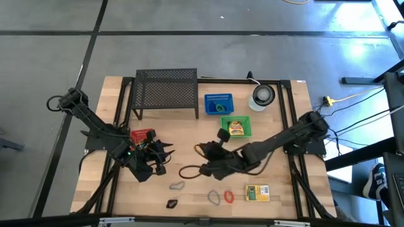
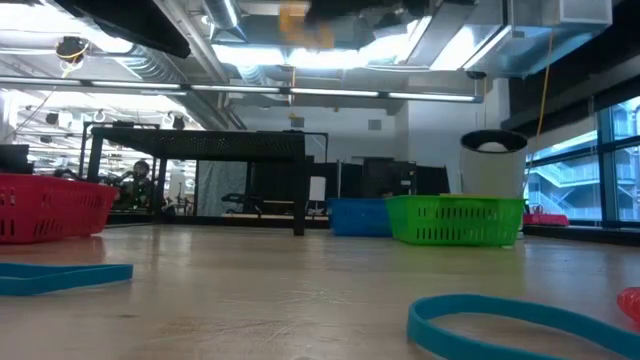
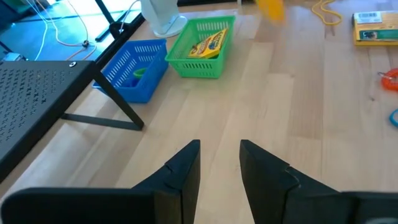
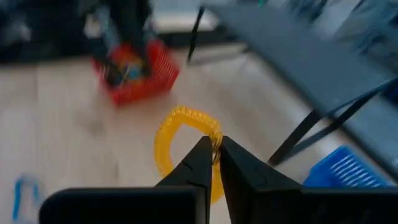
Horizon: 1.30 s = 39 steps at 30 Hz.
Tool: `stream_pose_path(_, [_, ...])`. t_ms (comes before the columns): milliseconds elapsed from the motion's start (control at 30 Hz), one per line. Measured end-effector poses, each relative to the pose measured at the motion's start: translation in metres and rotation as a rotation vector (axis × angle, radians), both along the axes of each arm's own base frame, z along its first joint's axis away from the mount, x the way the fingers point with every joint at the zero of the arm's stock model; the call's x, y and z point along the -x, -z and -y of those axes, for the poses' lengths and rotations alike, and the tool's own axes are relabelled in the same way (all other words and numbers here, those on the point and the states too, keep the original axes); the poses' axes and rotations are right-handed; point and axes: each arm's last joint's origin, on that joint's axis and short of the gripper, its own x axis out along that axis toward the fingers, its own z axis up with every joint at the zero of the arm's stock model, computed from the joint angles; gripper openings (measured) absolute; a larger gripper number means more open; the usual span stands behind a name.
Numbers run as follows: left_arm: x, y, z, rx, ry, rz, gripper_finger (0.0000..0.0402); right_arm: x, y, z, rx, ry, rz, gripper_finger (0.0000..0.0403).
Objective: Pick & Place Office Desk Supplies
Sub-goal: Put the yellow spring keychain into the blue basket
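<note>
High view: the left gripper (image 1: 165,150) sits at the table's 8 o'clock area beside the red basket (image 1: 142,135). The right gripper (image 1: 201,150) sits near table centre.

Low view: a blue loop (image 2: 520,322) lies flat on the near tabletop (image 2: 300,290).

Left wrist view: the fingers (image 3: 186,171) are spread apart and hold nothing.

Right wrist view: the fingertips (image 4: 205,155) are pressed together, pinching a yellow loop (image 4: 180,134) lifted off the wood, with the red basket at 11 o'clock beyond it.
</note>
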Motion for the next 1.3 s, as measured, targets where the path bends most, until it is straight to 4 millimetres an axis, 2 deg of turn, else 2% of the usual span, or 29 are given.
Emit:
stream_pose_path(100, [0.0,0.0,0.0,0.002,0.0,0.002,0.0106,0.005,-0.013,-0.006,0.065,0.041,0.084,0.0023])
stream_pose_path(333, [0.0,0.0,0.0,0.005,0.0,0.006,0.0104,0.008,-0.024,-0.021,0.14,0.023,0.15,0.0024])
stream_pose_path(500, [0.0,0.0,0.0,0.005,0.0,0.007,0.0102,0.008,-0.024,-0.019,0.162,0.04,0.139,0.0022])
stream_pose_path(633, [0.0,0.0,0.0,0.006,0.0,0.007,0.0102,0.009,-0.018,-0.008,0.213,0.078,0.072,0.0021])
stream_pose_path(733, [0.0,0.0,0.0,0.006,-0.001,0.007,0.0102,0.009,-0.01,0.01,0.225,0.134,-0.004,0.0021])
stream_pose_path(833, [0.0,0.0,0.0,0.006,-0.001,0.007,0.0104,0.01,0.0,0.036,0.2,0.215,-0.097,0.002])
stream_pose_path(1133, [0.0,0.0,0.0,0.005,0.0,0.007,0.01,0.011,0.024,0.134,0.061,0.469,-0.326,0.002])
stream_pose_path(1300, [0.0,0.0,0.0,0.004,0.0,0.006,0.0099,0.014,0.049,0.186,-0.001,0.586,-0.383,0.002])
